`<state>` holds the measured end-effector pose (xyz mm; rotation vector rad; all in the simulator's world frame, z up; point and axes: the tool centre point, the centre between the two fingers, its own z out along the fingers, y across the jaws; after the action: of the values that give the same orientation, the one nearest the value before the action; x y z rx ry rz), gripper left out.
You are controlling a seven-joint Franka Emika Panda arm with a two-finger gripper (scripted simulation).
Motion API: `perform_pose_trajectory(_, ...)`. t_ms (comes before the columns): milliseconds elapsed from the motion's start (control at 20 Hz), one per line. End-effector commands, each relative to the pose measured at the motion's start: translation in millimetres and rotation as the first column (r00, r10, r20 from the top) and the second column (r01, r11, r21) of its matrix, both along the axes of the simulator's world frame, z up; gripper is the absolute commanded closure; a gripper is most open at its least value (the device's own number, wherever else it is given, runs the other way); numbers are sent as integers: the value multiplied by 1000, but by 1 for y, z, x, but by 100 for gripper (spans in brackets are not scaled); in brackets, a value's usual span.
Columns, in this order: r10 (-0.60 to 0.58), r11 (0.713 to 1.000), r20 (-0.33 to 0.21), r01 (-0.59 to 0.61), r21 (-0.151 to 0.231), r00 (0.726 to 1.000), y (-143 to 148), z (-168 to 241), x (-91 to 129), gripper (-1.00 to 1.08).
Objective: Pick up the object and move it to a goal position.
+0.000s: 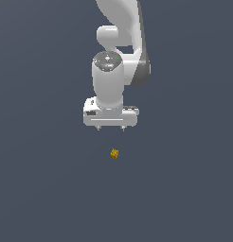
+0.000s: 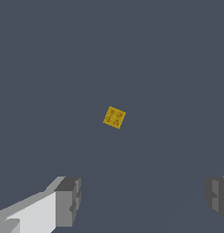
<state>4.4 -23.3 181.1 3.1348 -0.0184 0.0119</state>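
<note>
Orange-yellow cube [image 2: 114,117] sits alone on the grey bench [image 1: 184,189], clear of your spread, empty end effector [image 1: 110,128], so centre over it, square to its faces, then descend.

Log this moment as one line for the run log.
phase: pre-grasp | claw: open, empty, above surface | cube: on surface, apart from claw, not between the fingers | goal: not visible

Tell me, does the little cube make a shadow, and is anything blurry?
Exterior view: no shadow shows under the cube or gripper; the light looks flat. Wrist view: the cube is sharp, its speckles showing, with no glare.
</note>
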Motion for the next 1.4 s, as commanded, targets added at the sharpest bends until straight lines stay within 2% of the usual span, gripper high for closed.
perform_pose_trajectory(0, 0, 1000, 0, 0, 0, 1000, 0, 0, 0, -92)
perform_pose_trajectory(400, 78, 997, 16, -78, -13, 997, 23, 10, 7, -92)
perform_pose_trajectory(700, 70, 997, 15, -70, -12, 997, 23, 8, 8, -92)
perform_pose_trajectory(1050, -3, 1000, 12, 3, -4, 1000, 22, -9, 16, -92)
perform_pose_trajectory(1350, -125, 992, 6, 125, 5, 992, 20, -40, 28, -92)
